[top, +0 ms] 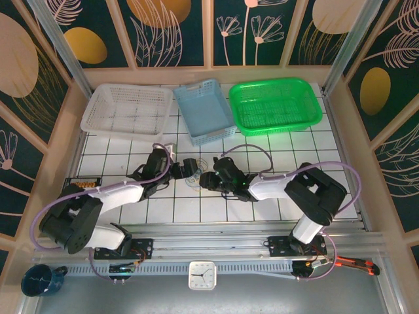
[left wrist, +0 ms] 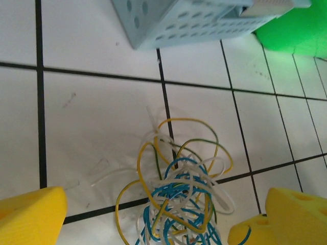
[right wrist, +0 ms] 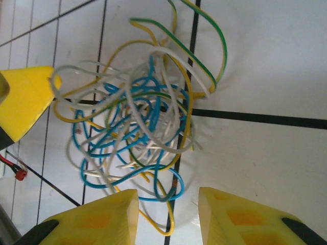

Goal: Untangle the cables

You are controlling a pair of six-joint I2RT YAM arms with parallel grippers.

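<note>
As 1 tangle of cables point(right wrist: 138, 117) lies btw left gripper point(left wrist: 164, 204) & right gripper point(right wrist: 168, 196) (both spread), 3 baskets point(top: 209, 136) sit beyond.

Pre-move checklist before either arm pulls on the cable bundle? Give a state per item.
1. Left gripper open, with a finger on either side of the cables: ok.
2. Right gripper jaws apart, with a yellow strand end lying in the gap: ok.
3. One strand singled out to grab: not ok. The blue, white and yellow loops form one knot.
4. Cables lying on the table, apart from the blue basket: ok.
5. Room between the two grippers: not ok. In the top view they nearly meet over the cables.
</note>
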